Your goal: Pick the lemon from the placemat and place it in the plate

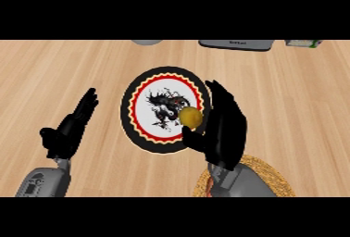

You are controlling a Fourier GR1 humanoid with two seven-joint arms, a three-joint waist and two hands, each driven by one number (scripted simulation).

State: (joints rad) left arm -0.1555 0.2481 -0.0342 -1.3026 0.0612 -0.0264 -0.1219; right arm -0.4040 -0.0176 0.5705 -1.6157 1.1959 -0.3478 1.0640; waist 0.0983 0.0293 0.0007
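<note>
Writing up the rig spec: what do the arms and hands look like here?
Left hand and right hand are black, with slim tapering fingers and a thumb. Left forearm and right forearm are smooth grey rounded shells, widening toward the view's lower edge. No cables or sleeves show.

The desk (68,69) is pale wood with fine grain. The plate (164,71) has a black rim, a thin yellow zigzag, a red ring and a white centre with a black-and-red inky figure. The lemon (190,116) is dull yellow. The placemat (273,178) is woven straw-tan. My left robot hand (68,130) and right robot hand (224,132) are black.
</note>
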